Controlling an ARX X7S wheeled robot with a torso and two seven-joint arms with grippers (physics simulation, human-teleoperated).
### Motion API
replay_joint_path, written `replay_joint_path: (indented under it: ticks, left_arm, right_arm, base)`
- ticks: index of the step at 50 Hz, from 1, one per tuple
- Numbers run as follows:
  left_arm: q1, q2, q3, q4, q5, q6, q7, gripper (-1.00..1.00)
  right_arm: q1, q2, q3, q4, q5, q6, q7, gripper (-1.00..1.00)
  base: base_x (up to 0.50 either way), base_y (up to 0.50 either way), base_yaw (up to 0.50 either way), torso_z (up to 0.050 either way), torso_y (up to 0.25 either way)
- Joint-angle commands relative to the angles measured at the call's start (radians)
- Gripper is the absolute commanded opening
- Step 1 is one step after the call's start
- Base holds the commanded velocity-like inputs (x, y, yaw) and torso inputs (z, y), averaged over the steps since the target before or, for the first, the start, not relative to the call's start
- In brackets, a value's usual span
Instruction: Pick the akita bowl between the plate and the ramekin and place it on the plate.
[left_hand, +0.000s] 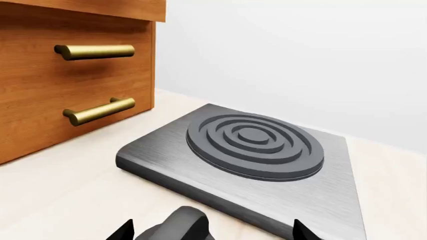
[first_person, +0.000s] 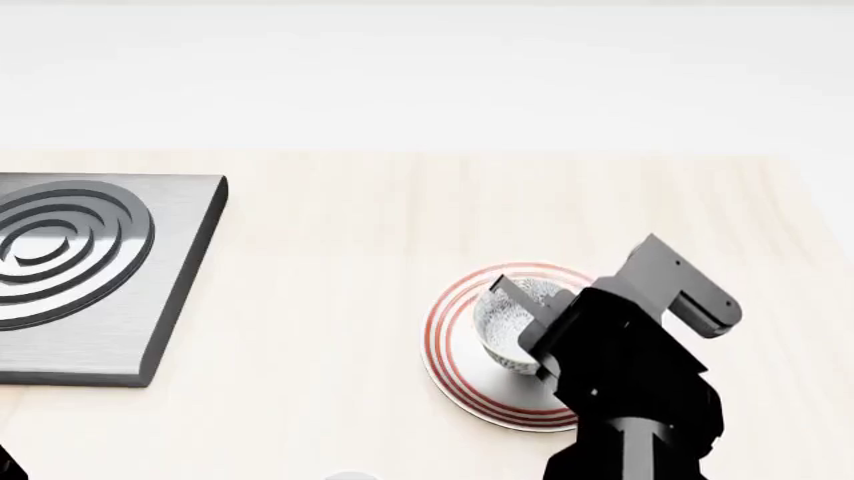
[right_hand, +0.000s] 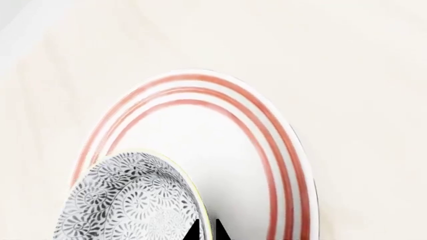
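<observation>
While over the plate (first_person: 461, 385), akita bowl (first_person: 514, 315) pinched at rim by right gripper (right_hand: 208, 231).

Countertop (first_person: 347, 250): pale wood-grain surface, spanning the head view, bounded at the far side by a plain white wall (left_hand: 300, 55).

Hob plate (left_hand: 247, 165): brushed grey metal slab with rounded edges, lying flat on the countertop at the left of the head view. A dark burner (left_hand: 255, 145) of raised concentric rings sits on its top.

Cabinet (left_hand: 40, 80): brown wood, standing beside the hob plate. Two brass bar handles, upper (left_hand: 95, 51) and lower (left_hand: 100, 111), are mounted on its front.
</observation>
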Motion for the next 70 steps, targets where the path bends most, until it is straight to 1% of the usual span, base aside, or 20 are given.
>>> replay_joint_path:
  ticks: [1, 15, 16, 31, 45, 54, 56, 59, 60, 65, 66, 70]
  left_arm:
    - [-0.001, -0.001, 0.002, -0.002, -0.002, 0.002, -0.001, 1.0]
    - [0.002, -0.004, 0.004, 0.005, -0.003, 0.001, -0.006, 1.0]
    - [0.003, -0.004, 0.004, 0.006, -0.003, 0.0, -0.007, 1.0]
    - [0.002, -0.004, 0.007, 0.001, -0.002, 0.007, -0.008, 1.0]
    - [0.003, -0.007, 0.009, 0.001, -0.003, 0.009, -0.009, 1.0]
    - [0.003, -0.009, 0.01, 0.002, -0.005, 0.009, -0.01, 1.0]
    - [0.004, -0.009, 0.01, 0.002, -0.006, 0.01, -0.01, 1.0]
    - [0.004, -0.01, 0.011, 0.006, -0.006, 0.006, -0.013, 1.0]
    - [0.004, -0.01, 0.011, 0.005, -0.005, 0.008, -0.013, 1.0]
    - [0.002, -0.01, 0.013, 0.001, -0.004, 0.01, -0.013, 1.0]
    - [0.002, -0.01, 0.013, 0.001, -0.005, 0.009, -0.013, 1.0]
    - [0.003, -0.011, 0.014, 0.004, -0.006, 0.008, -0.014, 1.0]
  right_arm:
    - [-0.005, 0.002, 0.013, 0.0, 0.006, -0.004, -0.005, -1.0]
    - [-0.017, 0.004, 0.013, 0.0, 0.003, -0.014, -0.022, -1.0]
    - [-0.017, 0.004, 0.013, 0.0, 0.003, -0.013, -0.021, 1.0]
    - [-0.013, 0.007, -0.001, 0.0, 0.0, -0.015, -0.058, 1.0]
    - [0.021, 0.015, -0.115, -0.001, -0.041, -0.037, -0.093, 1.0]
    - [0.044, 0.014, -0.152, -0.015, -0.046, -0.045, -0.117, 1.0]
    - [0.001, -0.012, -0.187, -0.151, -0.034, 0.027, -0.126, 1.0]
    - [-0.098, -0.013, -0.376, -0.39, 0.178, 0.152, -0.069, 1.0]
    - [-0.117, -0.011, -0.402, -0.433, 0.209, 0.174, -0.056, 1.0]
    - [-0.182, -0.007, -0.472, -0.614, 0.306, 0.264, -0.018, 1.0]
    - [-0.208, -0.008, -0.489, -0.69, 0.327, 0.299, -0.005, 1.0]
    - [-0.275, -0.003, -0.535, -0.856, 0.385, 0.359, 0.022, 1.0]
  base:
    - [0.0, 0.0, 0.0, 0.0, 0.0]
    - [0.0, 0.0, 0.0, 0.0, 0.001]
    - [0.0, 0.0, 0.0, 0.0, 0.0]
    - [0.0, 0.0, 0.0, 0.0, 0.0]
    - [0.0, 0.0, 0.0, 0.0, 0.0]
    - [0.0, 0.0, 0.0, 0.0, 0.0]
    - [0.0, 0.0, 0.0, 0.0, 0.0]
    - [0.0, 0.0, 0.0, 0.0, 0.0]
    - [0.0, 0.0, 0.0, 0.0, 0.0]
    - [0.0, 0.0, 0.0, 0.0, 0.0]
    - [0.0, 0.0, 0.0, 0.0, 0.0]
    - [0.0, 0.0, 0.0, 0.0, 0.0]
